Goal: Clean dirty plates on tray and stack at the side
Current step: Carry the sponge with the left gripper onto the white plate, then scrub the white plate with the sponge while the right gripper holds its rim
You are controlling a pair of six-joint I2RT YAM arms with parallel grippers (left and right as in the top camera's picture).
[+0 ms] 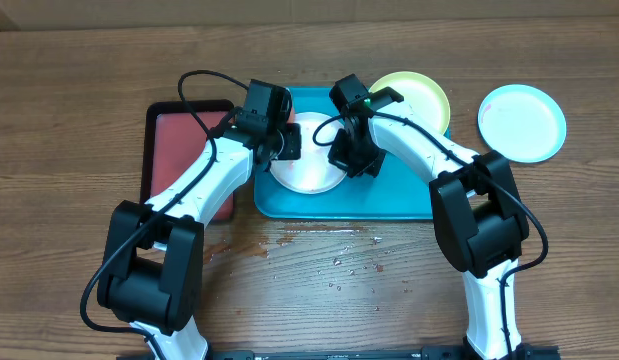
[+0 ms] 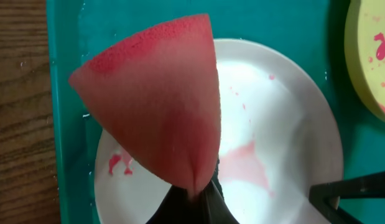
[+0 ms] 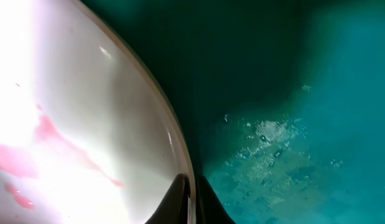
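The left tool [image 2: 198, 196] pinched a pink sponge [image 2: 155, 106] over the left half of the white plate [image 2: 279, 112]; the right tool [image 3: 191, 202] pinched that plate's right rim.

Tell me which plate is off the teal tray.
The light blue plate, on the wooden table beside the tray; the white plate and yellow-green plate sit on it.
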